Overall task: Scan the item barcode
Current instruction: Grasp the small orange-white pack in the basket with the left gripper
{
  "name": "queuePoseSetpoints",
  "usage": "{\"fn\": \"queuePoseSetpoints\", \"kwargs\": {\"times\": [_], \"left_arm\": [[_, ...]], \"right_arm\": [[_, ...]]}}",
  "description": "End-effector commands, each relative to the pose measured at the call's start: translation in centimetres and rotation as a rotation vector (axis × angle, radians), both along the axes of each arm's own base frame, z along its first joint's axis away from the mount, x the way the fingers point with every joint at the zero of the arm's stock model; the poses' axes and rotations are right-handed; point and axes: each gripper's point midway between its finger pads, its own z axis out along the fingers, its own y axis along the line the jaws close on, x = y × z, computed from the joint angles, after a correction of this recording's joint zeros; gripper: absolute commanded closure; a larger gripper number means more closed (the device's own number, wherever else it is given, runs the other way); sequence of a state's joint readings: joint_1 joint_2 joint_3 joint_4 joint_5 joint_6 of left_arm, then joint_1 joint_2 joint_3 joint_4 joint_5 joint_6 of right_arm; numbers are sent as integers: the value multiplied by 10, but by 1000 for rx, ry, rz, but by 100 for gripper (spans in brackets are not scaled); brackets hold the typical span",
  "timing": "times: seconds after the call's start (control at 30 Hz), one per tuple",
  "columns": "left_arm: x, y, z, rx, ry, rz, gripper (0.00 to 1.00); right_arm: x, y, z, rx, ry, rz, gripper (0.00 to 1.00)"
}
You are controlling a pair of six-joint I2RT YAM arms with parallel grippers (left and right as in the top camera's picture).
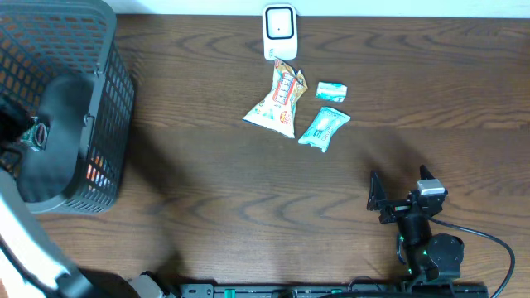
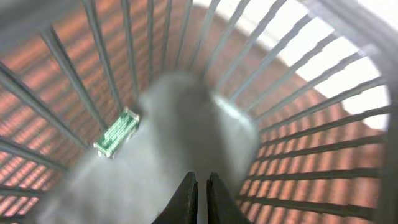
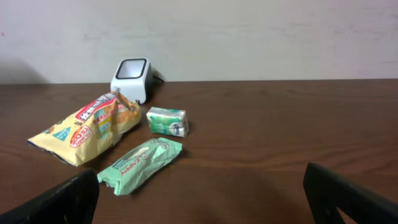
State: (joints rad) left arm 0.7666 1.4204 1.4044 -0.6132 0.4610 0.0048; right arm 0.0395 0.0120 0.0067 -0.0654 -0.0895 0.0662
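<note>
Overhead, left gripper (image 2: 200, 193) pressed together inside basket (image 1: 108, 124); right gripper (image 3: 205, 193) spread, low over table (image 1: 248, 199).

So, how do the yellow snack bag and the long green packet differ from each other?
The yellow snack bag is larger and puffier, printed in yellow, red and white; the long green packet is slimmer, flatter and light green with printed lettering. In the overhead view, the snack bag lies nearer the white scanner, its top end close below it, while the green packet sits further right. Both lie flat on the wooden table, untouched.
</note>
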Motion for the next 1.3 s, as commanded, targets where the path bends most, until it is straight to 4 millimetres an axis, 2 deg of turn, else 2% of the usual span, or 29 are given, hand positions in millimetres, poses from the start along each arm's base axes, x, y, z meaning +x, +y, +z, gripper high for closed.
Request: {"fn": "queuePoseSetpoints", "kwargs": {"times": [0.0, 0.03, 0.07, 0.2, 0.33, 0.43, 0.57, 0.7, 0.93, 1.07, 1.17, 1.27], "left_arm": [[-8, 2, 5, 3, 14, 49, 69], [-12, 6, -3, -1, 48, 72, 58], [-18, 10, -23, -24, 116, 101, 39], [-16, 10, -69, -114, 217, 95, 21], [-20, 3, -118, -228, 350, 68, 17], [-22, -10, -152, -300, 431, -37, 16], [-30, -19, -198, -400, 551, -76, 16], [-38, -27, -229, -474, 633, -100, 16], [-42, -43, -261, -514, 703, -169, 16], [-35, -54, -267, -503, 717, -206, 18], [-30, -60, -267, -491, 719, -227, 28], [-29, -62, -268, -479, 730, -233, 53]], "right_arm": [[0, -1, 0, -12, -1, -6, 1], [0, -1, 0, -12, -1, -6, 1], [0, -1, 0, -12, -1, -6, 1], [0, -1, 0, -12, -1, -6, 1], [0, -1, 0, -12, -1, -6, 1], [0, -1, 0, -12, -1, -6, 1], [0, -1, 0, -12, -1, -6, 1], [0, -1, 0, -12, -1, -6, 1], [0, -1, -1, -12, -1, -6, 1], [0, -1, 0, -12, -1, -6, 1], [0, -1, 0, -12, -1, -6, 1], [0, -1, 0, -12, -1, -6, 1]]}}
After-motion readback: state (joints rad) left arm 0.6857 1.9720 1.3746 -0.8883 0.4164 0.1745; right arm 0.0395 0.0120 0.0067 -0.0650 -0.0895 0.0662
